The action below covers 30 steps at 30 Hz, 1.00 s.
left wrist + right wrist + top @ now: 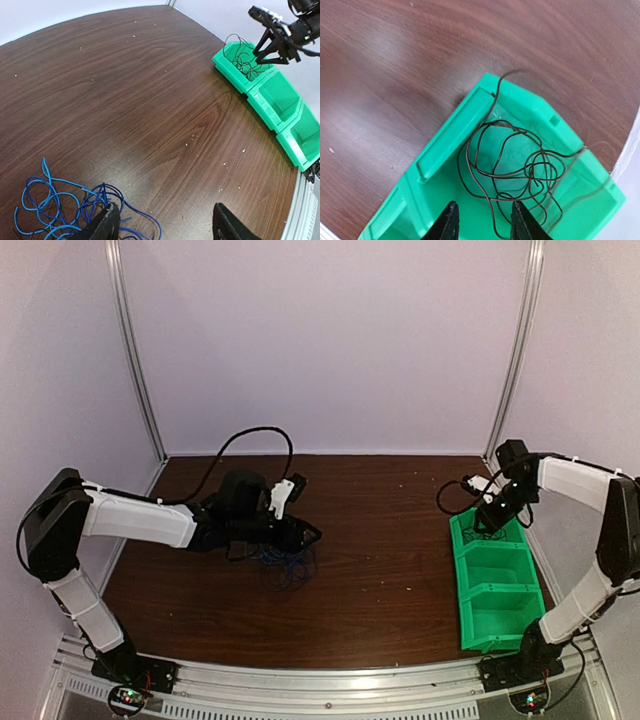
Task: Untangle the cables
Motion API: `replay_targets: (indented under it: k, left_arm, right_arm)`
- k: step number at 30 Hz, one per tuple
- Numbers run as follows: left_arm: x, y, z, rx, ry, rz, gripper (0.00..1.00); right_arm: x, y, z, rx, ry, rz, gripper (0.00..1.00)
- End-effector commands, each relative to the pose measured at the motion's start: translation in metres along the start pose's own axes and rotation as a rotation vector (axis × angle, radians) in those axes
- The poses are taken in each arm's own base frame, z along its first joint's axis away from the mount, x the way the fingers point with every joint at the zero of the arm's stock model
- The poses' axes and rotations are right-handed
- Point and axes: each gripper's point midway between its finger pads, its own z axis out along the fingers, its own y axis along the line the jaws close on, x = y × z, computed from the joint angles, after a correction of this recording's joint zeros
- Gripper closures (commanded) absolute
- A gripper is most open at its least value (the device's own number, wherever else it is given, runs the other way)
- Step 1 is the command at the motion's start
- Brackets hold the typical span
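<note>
Two tangles | blue cables (70, 205) on table (150, 100) | black cables (520, 165) in bin (447, 137) | left hand (165, 212) wide | right hand (484, 206) partly open

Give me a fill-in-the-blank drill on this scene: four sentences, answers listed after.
1. The cable tangle on the table near the left gripper is ____ in colour.
2. The black cable lies in a bin coloured ____.
3. That bin has ____ compartments.
4. Over the black cable, the right gripper has its jaws ____.
Answers: blue; green; three; open.
</note>
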Motion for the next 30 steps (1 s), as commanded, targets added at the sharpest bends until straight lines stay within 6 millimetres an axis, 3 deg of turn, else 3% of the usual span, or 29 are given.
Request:
replay_targets:
  k: [1, 4, 7, 14, 22, 25, 30]
  left_arm:
    - [-0.011, -0.002, 0.002, -0.005, -0.028, 0.027, 0.35]
    - [-0.014, -0.001, 0.003, -0.010, -0.033, 0.036, 0.35]
    - [-0.019, 0.000, 0.004, -0.014, -0.036, 0.042, 0.35]
    - [-0.019, -0.003, 0.006, 0.006, -0.022, 0.045, 0.35]
    - [-0.017, -0.003, 0.000, 0.001, -0.023, 0.032, 0.35]
    - [-0.016, -0.002, 0.000, -0.001, -0.026, 0.024, 0.35]
    - [-0.015, -0.002, 0.004, 0.008, -0.022, 0.019, 0.35]
  right_arm:
    - [-0.013, 0.016, -0.064, -0.070, -0.037, -0.021, 0.62]
    - [-0.017, 0.013, -0.082, -0.047, -0.041, -0.034, 0.61]
    - [-0.022, -0.004, -0.082, 0.030, -0.052, -0.035, 0.60]
    - [-0.055, -0.026, -0.051, 0.072, -0.131, -0.075, 0.54]
    - [-0.064, -0.047, 0.000, 0.076, -0.063, -0.058, 0.54]
    - [-0.070, -0.050, 0.004, 0.059, -0.066, -0.041, 0.56]
    - [-0.082, -0.052, -0.010, 0.065, -0.095, -0.043, 0.61]
